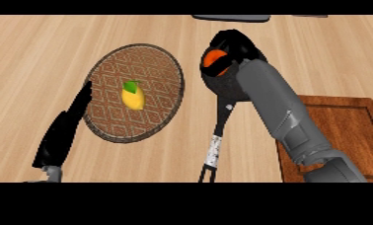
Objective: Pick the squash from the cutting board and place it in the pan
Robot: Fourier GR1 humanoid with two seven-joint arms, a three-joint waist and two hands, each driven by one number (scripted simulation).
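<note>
Lemon (pixel 132 98) on patterned round mat (pixel 157 68), wood counter (pixel 51 46).

- The right hand (pixel 232 46) covers most of the pan (pixel 227 90); its fingers cannot be told apart
- The squash (pixel 213 59) shows only as an orange patch beside the hand
- The cutting board (pixel 336 120) runs off the right edge; the forearm hides part of it
- A dark object (pixel 231 18) is cut by the top band

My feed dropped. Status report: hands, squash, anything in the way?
Right hand over the pan, beside orange squash. Left hand open, resting beside round mat. Lemon on mat, clear of pan.
</note>
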